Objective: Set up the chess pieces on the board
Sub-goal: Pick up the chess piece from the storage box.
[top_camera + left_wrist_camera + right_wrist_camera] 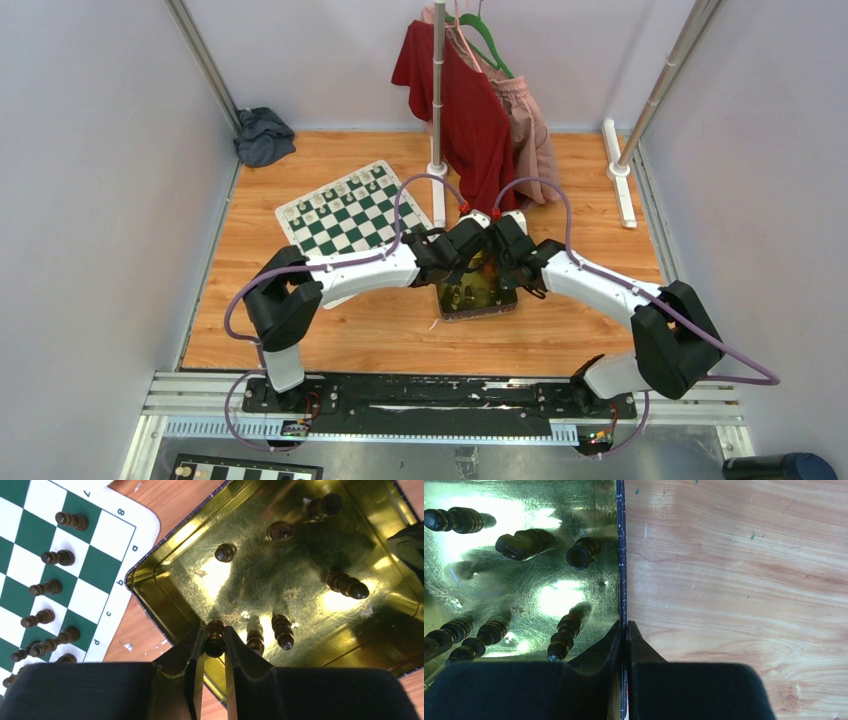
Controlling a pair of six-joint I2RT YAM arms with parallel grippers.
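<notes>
The green-and-white board (345,212) lies at the table's back left, with dark pieces (59,557) standing along its edge. Several dark brown pieces (347,584) stand in the shiny gold tin (478,297) in front of the arms. My left gripper (215,636) is above the tin, shut on a dark brown chess piece (215,639). My right gripper (625,626) is shut on the tin's thin wall (620,555), one finger inside and one outside. More dark pieces (561,637) stand in the tin beside it.
A clothes stand (438,90) with a red shirt (460,110) and a pink garment stands behind the tin. A grey cloth (262,135) lies at the back left corner. Bare wood table (734,580) lies right of the tin.
</notes>
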